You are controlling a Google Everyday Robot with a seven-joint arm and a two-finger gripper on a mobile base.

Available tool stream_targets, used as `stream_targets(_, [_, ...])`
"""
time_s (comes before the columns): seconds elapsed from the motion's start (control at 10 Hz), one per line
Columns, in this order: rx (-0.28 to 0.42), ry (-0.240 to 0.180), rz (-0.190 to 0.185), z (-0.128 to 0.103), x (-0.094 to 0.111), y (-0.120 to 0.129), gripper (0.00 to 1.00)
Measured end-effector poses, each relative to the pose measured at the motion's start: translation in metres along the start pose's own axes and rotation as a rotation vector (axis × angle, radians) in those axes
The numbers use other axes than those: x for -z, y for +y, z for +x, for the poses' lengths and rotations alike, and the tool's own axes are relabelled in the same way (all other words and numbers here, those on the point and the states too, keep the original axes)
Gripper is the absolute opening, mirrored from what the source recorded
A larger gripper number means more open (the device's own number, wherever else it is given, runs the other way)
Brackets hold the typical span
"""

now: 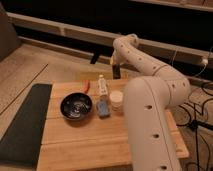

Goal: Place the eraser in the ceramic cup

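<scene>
**Eraser aloft, cup waiting underneath**

We're watching the gripper hanging in the upper middle of the frame, above the far edge of the wooden table. Its fingers look to be pinching a small dark block. We're reading that as the eraser, held upright, higher in the frame than the ceramic cup and clear of it.

The cup is sitting at centre frame, just beside the blue-grey pad on its left. The white bottle is standing close at its upper left, and the arm's big white link is crowding its right.

We're judging the eraser light, stiff and slightly grippy, so a pinch across its narrow sides near the top should be holding fine. The cup is the fragile, tippable one. Its mouth looks only somewhat wider than the block, so we're wanting an end-first, centred drop.

Open room is lying straight above the cup, and the bottle is the nearest thing to knock. The dark bowl and orange-red stick are sitting clear on the left.
</scene>
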Motion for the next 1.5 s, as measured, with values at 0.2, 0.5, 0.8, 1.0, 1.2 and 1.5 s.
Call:
stream_targets(0.2, [0.012, -0.017, 0.014, 0.005, 0.016, 0.007, 0.00])
stream_targets(0.5, [-0.012, -0.029, 0.005, 0.019, 0.034, 0.021, 0.00])
stream_targets(0.8, [-0.032, -0.025, -0.025, 0.039, 0.046, 0.047, 0.00])
stream_targets(1.0, [-0.077, -0.005, -0.012, 0.054, 0.047, 0.044, 0.00])
stream_targets(1.2, [-0.111, 0.015, 0.010, 0.066, 0.046, 0.034, 0.00])
stream_targets(1.5, [-0.104, 0.006, 0.009, 0.062, 0.047, 0.037, 0.00])
